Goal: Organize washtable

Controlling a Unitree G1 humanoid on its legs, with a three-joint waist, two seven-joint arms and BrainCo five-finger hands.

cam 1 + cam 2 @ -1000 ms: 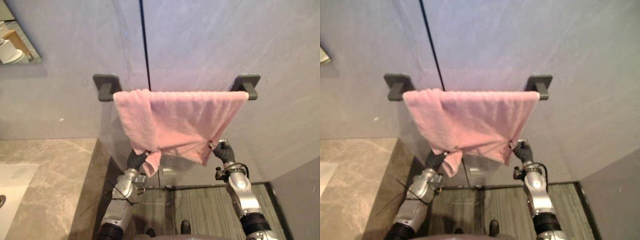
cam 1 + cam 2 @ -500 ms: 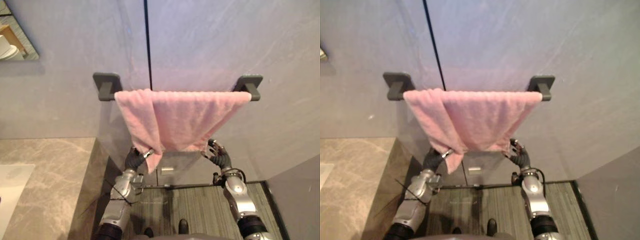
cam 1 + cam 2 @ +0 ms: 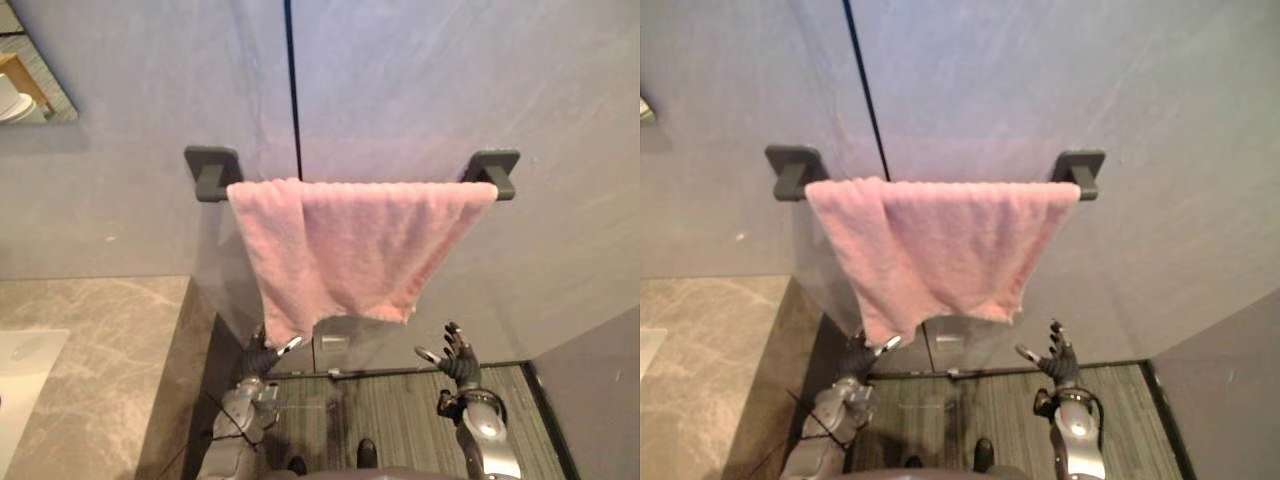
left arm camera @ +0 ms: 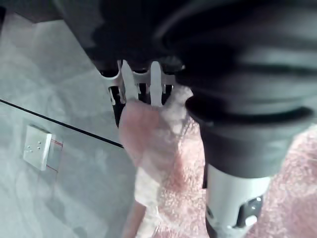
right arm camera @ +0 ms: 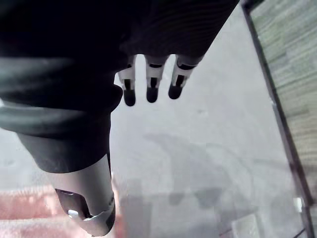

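One pink towel (image 3: 340, 250), two dark brackets (image 3: 213, 170) — and two hands: left hand (image 3: 262, 358), right hand (image 3: 456, 358).

The towel (image 3: 340, 250) is a soft, even pink with a nubbly pile and no print. Its rail (image 3: 213, 170) ends in dark charcoal brackets. Behind it the wall (image 3: 450, 80) is pale grey with a lilac tinge and faint cloudy streaks, split by one thin black seam (image 3: 291, 90). The surface (image 3: 110, 340) is beige-brown stone with lighter veins, and its basin (image 3: 20, 375) is white. The floor (image 3: 400, 405) is grey-green in fine stripes. My right hand (image 3: 458, 358) has silver fingers (image 5: 151, 82) with dark tips and a black ribbed cover. A wall plate (image 4: 37, 147) looks white, perhaps with a red edge line.
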